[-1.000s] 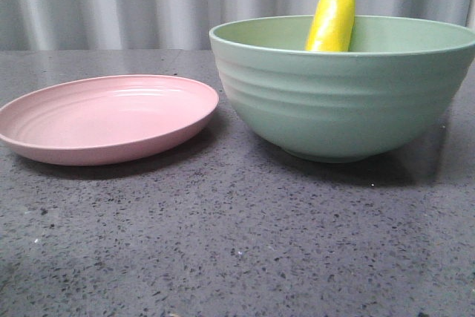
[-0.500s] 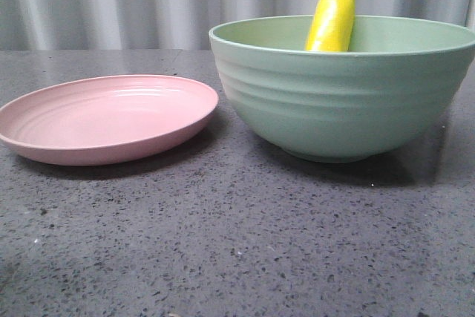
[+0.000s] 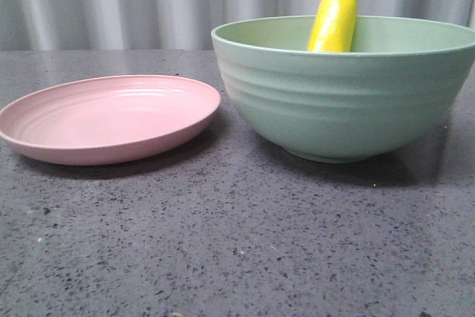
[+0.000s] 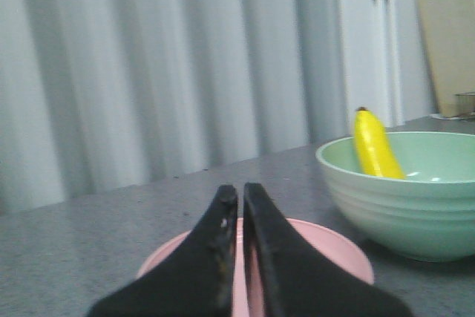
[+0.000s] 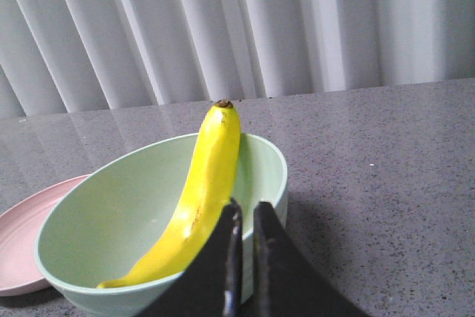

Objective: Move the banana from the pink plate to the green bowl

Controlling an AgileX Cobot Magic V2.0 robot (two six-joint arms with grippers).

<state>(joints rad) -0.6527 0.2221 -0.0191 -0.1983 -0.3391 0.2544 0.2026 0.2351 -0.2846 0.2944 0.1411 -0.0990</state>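
The yellow banana stands slanted in the green bowl, its dark tip leaning over the far rim. The pink plate lies bare to the left of the bowl. Neither gripper shows in the front view. In the left wrist view my left gripper is shut and empty, over the plate, with the bowl and banana beyond. In the right wrist view my right gripper is shut and empty, just outside the bowl's rim beside the banana; the plate shows behind.
The dark speckled tabletop runs in front of both dishes. A pale ribbed curtain closes the back. A wooden board leans far behind the bowl in the left wrist view.
The whole front view has shifted a hair to the right. The banana, bowl and plate keep their places relative to each other.
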